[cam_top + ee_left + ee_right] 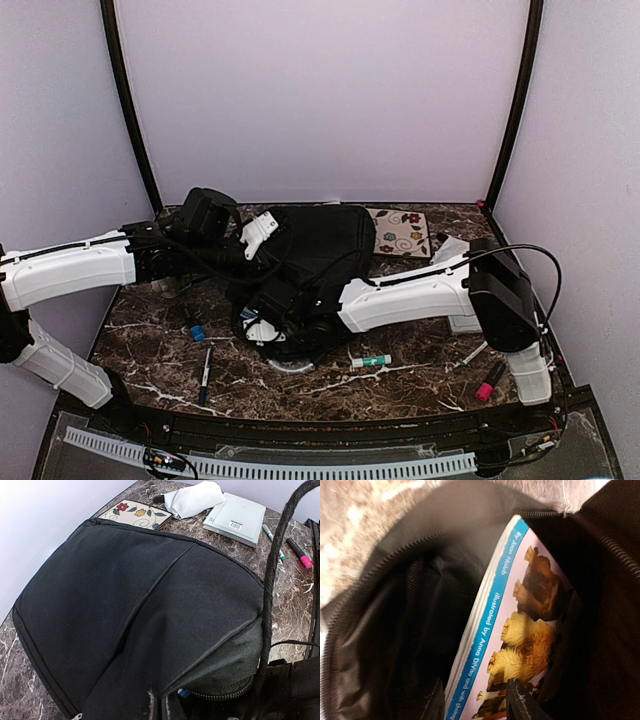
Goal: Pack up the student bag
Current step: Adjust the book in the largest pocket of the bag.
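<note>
The student bag (pixel 320 250) is a large black fabric bag lying in the middle of the table; it fills the left wrist view (pixel 125 605). My left gripper (pixel 262 255) is at the bag's left side. In its wrist view its gripper (pixel 160 705) is shut on the bag's fabric beside the open zipper. My right gripper (pixel 272 318) reaches into the bag's near opening. Its wrist view shows the gripper (pixel 477 705) inside the bag, open over a book (pixel 520 615) with a blue stripe and puppies on a pink cover.
A floral notebook (pixel 400 232) and a white cloth (pixel 450 248) lie behind the bag on the right. A grey box (pixel 236 517) lies near them. A green-capped marker (pixel 371 361), a pink marker (pixel 488 382), a black pen (pixel 205 372) and a small blue object (pixel 198 332) lie at the front.
</note>
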You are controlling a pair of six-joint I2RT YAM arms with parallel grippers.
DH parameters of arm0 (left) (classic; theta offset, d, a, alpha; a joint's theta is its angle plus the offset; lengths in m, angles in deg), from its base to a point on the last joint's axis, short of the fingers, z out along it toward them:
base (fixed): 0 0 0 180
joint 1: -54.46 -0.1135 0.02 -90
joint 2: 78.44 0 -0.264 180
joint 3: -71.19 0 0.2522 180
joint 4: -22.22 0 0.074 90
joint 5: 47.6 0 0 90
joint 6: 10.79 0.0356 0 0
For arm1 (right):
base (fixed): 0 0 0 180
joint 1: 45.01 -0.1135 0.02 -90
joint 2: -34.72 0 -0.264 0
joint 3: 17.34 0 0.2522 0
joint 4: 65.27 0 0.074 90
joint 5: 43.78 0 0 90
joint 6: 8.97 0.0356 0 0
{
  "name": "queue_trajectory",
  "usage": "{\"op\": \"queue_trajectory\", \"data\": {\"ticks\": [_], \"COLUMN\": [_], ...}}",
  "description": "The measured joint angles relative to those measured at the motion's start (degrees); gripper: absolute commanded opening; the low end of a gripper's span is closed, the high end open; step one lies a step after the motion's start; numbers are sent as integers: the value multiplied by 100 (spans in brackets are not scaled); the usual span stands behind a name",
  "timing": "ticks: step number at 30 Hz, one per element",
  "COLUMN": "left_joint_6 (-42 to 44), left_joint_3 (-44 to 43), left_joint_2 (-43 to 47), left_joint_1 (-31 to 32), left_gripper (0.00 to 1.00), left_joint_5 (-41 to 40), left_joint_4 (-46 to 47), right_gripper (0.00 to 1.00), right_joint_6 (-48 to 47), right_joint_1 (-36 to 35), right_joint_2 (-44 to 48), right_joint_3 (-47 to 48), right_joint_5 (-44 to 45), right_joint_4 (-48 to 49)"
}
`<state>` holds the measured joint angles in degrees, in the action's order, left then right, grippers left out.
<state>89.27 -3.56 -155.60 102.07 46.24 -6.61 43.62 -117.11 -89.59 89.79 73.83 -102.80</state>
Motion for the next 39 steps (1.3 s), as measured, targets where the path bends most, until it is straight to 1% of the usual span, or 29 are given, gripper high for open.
{"op": "queue_trajectory", "data": {"ticks": [4,11,18,23,25,27,30,34,37,39], "left_joint_6": [0,0,0,0,0,0,-2,-22,-44,-68], "left_joint_3": [0,0,0,0,0,0,0,-7,-57,-103], "left_joint_2": [0,0,0,0,0,0,-13,-131,-273,-348], "left_joint_1": [-11,-15,-22,-26,-24,-24,-22,-20,4,15], "left_gripper": [0,0,0,0,0,0,0,0,0,0], "left_joint_5": [-2,-4,-46,-92,-133,-157,-195,-289,-306,-369], "left_joint_4": [-15,20,66,57,44,42,37,0,-9,-7], "right_gripper": [31,24,22,21,24,31,38,42,43,43], "right_joint_6": [-197,-697,-1329,-1565,-1565,-1499,-1268,-780,-404,-243], "right_joint_1": [52,407,728,769,756,682,531,214,44,-20], "right_joint_2": [-181,-280,-284,-393,-402,-385,-201,374,894,1300], "right_joint_3": [2,-7,-297,-352,-352,-354,-459,-599,-662,-892], "right_joint_5": [269,710,1174,1355,1357,1329,1191,726,173,-293], "right_joint_4": [118,442,1134,1440,1419,1298,935,214,-262,-518]}}
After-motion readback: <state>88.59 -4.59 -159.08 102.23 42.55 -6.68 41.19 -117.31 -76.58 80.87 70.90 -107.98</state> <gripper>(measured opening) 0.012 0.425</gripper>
